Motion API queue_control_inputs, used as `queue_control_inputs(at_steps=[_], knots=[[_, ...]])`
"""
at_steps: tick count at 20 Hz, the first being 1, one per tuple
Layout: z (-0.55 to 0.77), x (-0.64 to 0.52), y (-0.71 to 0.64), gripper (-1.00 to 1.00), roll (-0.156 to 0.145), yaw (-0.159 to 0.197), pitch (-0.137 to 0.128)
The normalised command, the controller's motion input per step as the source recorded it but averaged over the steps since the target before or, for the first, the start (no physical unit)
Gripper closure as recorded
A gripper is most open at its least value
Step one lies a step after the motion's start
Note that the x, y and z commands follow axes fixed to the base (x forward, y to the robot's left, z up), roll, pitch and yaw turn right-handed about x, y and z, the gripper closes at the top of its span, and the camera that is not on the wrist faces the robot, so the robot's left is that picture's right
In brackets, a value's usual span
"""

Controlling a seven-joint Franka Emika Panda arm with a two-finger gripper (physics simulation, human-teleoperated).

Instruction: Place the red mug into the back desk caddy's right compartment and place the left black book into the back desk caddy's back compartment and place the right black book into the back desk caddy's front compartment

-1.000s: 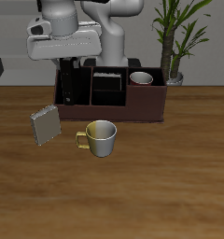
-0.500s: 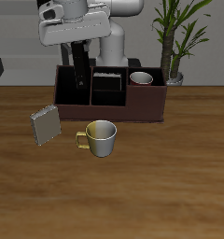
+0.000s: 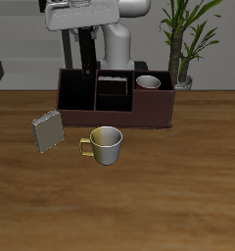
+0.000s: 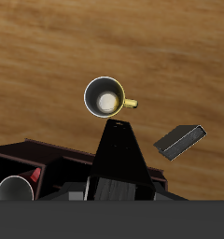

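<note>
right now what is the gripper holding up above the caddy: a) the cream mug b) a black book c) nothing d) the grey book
b: a black book hangs from the gripper above the desk caddy, while the cream mug and the grey book rest on the table.
</note>
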Motion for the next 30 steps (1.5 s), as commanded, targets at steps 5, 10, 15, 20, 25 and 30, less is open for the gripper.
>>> queue_control_inputs(at_steps=[5, 10, 15, 20, 25, 30], knots=[[0.08, -0.28, 0.02, 1.0, -0.058, -0.091, -0.029], [-0.08, -0.19, 0.01, 1.0, -0.017, -0.041, 0.027], [-0.13, -0.17, 0.02, 1.0, -0.024, -0.015, 0.053], [-0.04, -0.17, 0.13, 1.0, 0.047, -0.002, 0.068], [-0.02, -0.04, 0.12, 1.0, 0.018, 0.009, 0.082], [-0.04, 0.15, -0.15, 1.0, -0.047, 0.073, 0.035]])
